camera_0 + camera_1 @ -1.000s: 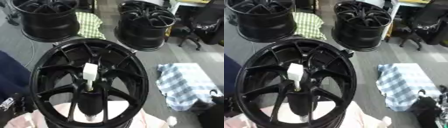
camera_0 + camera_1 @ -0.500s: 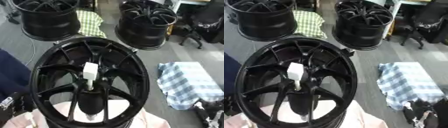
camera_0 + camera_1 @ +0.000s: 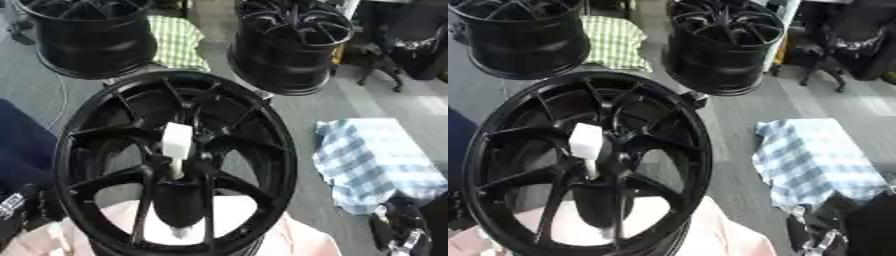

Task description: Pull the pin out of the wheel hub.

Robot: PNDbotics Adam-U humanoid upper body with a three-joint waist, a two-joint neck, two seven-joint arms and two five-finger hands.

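Nearest the camera, at 5 o'clock in the right eye view, the right hand [image 3: 820, 235] shows only as a dark shape at the lower edge; whether its fingers are straight or curled cannot be told. At 8 o'clock in the left eye view a dark part [image 3: 22, 212] with a small white label sits at the edge; it may belong to the left arm, but no left hand can be made out. A pale pink surface [image 3: 297, 240] lies under the near rim.

At centre, the large black wheel [image 3: 271, 145] lies face up, its spokes meeting at the hub. The pin [image 3: 177, 146] stands in the hub, slightly tilted: a white, block-like head above a thinner pale stem that enters the bore. No hand touches it.

Handling, as a judgement: the pin looks stiff and light, probably smooth-sided; the wheel is heavy and should stay put as the pin is drawn. The broad white head is the place to take hold, pinched from two sides, and the pull should follow the stem's line so it does not jam.

At 3 o'clock a blue checked cloth [image 3: 376, 165] lies on the grey floor [image 3: 745, 115]. At 11 and 1 o'clock stand two more black wheels [image 3: 87, 40] [image 3: 293, 45], a green checked cloth [image 3: 179, 42] between them.

Against the frames half a second and one second earlier, the pin and wheel keep their places; the right hand's dark shape has moved left at the lower right, towards the wheel.
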